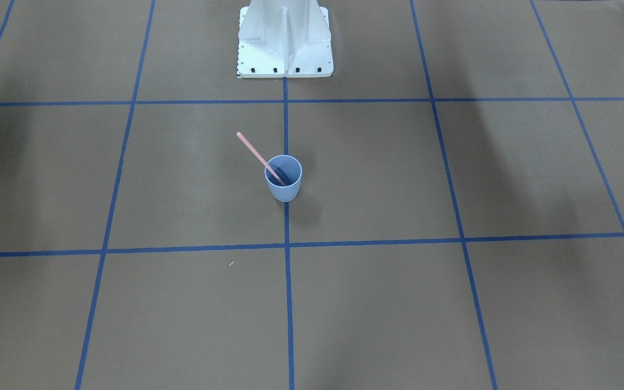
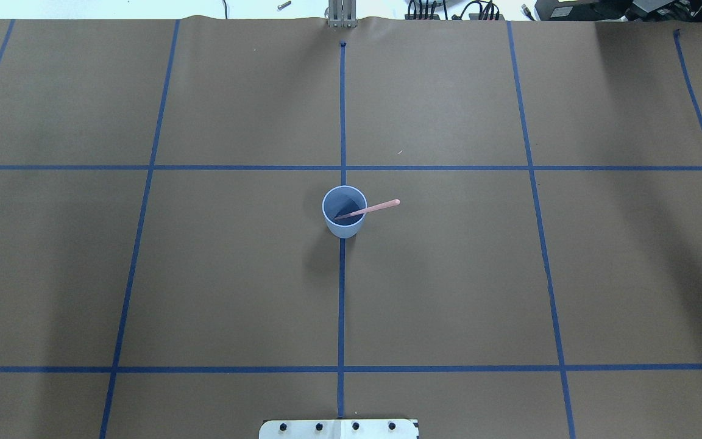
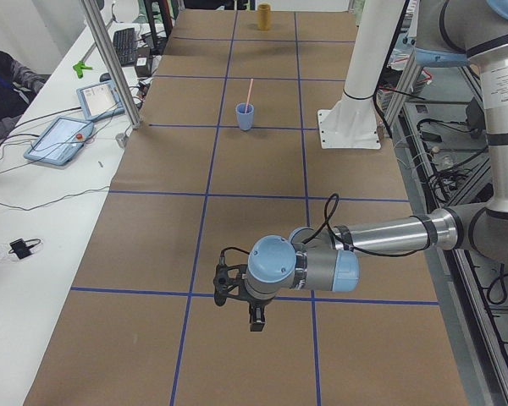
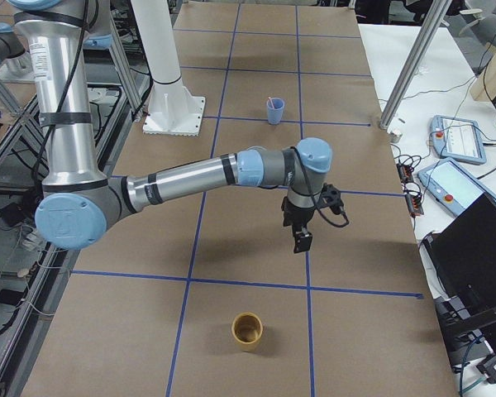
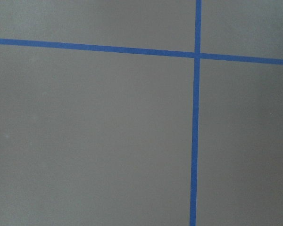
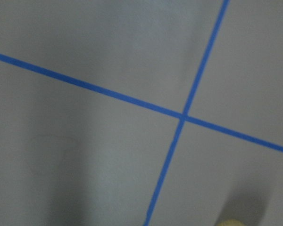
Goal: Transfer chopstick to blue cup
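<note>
Since the chopstick [image 1: 258, 156] already stands in the blue cup [image 1: 284, 187], we judge the transfer complete and no further grasp is called for.

**Position of the task's things.** The cup stands upright at the centre of the overhead frame, on the middle blue tape line. The stick's lower end rests inside the cup and its shaft leans on the rim. In the overhead frame its long axis runs from the cup's interior out toward the right and slightly upward; in the front-facing frame it points to the upper left.

**Tools.** Neither tool appears in the overhead or front-facing frame.
- The left tool [image 3: 256, 320] hangs above the worktop in the lower centre of the left-side frame, with the cup well apart toward the upper centre.
- The right tool [image 4: 302, 241] hangs at the centre of the right-side frame, again well apart from the cup. We judge this one somewhat nearer.
- We cannot tell whether either tool is wide or narrow. Neither visibly holds anything.

**Surface and room.** The worktop [image 1: 398, 303] is brown paper gridded with blue tape. A tan cup [image 4: 247, 331] stands at the lower centre of the right-side frame. A side bench carries tablets [image 3: 59, 139] and cables.
</note>
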{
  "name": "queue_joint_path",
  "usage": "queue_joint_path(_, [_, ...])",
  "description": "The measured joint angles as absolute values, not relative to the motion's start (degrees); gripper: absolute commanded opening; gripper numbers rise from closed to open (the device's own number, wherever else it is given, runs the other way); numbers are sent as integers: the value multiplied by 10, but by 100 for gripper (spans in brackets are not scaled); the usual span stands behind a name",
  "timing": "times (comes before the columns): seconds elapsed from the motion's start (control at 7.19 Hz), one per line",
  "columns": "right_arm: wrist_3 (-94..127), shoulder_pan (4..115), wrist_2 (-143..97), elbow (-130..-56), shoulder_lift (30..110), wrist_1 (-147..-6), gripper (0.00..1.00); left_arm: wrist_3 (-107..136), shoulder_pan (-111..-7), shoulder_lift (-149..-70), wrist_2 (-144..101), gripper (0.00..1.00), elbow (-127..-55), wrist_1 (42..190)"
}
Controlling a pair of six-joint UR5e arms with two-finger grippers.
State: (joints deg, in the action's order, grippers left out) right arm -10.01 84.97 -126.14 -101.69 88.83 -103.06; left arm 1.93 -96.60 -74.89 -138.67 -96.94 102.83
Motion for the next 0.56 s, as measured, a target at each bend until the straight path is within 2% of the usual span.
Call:
queue_joint_path(0.28, [-99,904,-1262,-1018,963,-1029,100,19,-966,-749,-1386,99,-969,1028])
queue_joint_path(0.56, [-94,932,-1262,-1018,986,-1028,100,17,-967,-750,-1386,99,-969,1028])
